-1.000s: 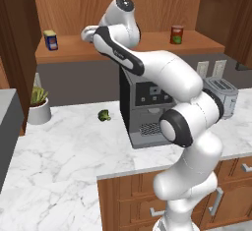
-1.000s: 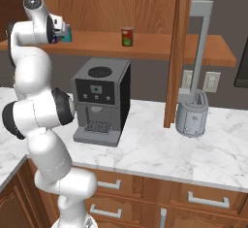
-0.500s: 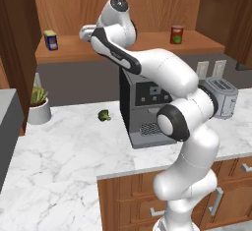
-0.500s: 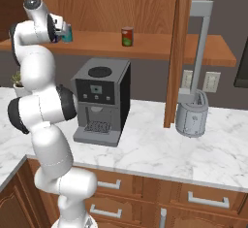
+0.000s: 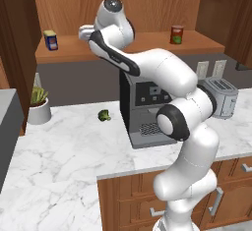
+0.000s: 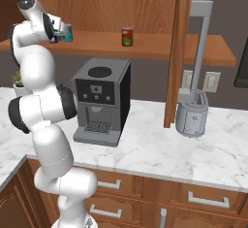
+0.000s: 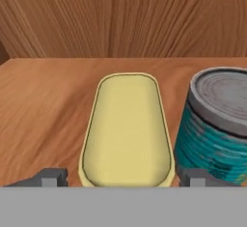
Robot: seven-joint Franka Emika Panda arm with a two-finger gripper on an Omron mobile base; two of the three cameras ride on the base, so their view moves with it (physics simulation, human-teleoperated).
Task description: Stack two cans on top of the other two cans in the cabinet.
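Gripper (image 7: pixel 118 175): at the bottom centre of the hand view, its two dark tips stand wide apart, one at either side of a yellow-topped can; the jaws are spread and nothing is clamped. In the left base view the hand sits in the upper middle of the frame, at the shelf.
Blue can under the hand (image 7: pixel 126 129): lower centre of the hand view, yellow oblong top facing the camera, between the two tips; whether the tips touch it cannot be told.
Teal can (image 7: pixel 217 124): right of the hand view, silvery ridged top, just beside the yellow-topped can; in the right base view it shows at upper left, next to the hand.
Coffee machine (image 5: pixel 147 117): centre of the left base view, on the marble counter (image 5: pixel 59 166), partly behind the arm.
Broccoli piece (image 5: pixel 104 115): left of centre, on the counter.
Potted plant (image 5: pixel 38 104): left edge, on the counter.
Toaster (image 5: pixel 221 95): right side, on the counter.
Cabinet (image 5: pixel 69 53): upper band of both base views, open shelf with wood-grain back.
Second blue can (image 5: pixel 50 40): upper left of the left base view, standing on the shelf, well apart from the hand.
Red can (image 5: pixel 176 34): upper right of the left base view, upright on the shelf, alone.
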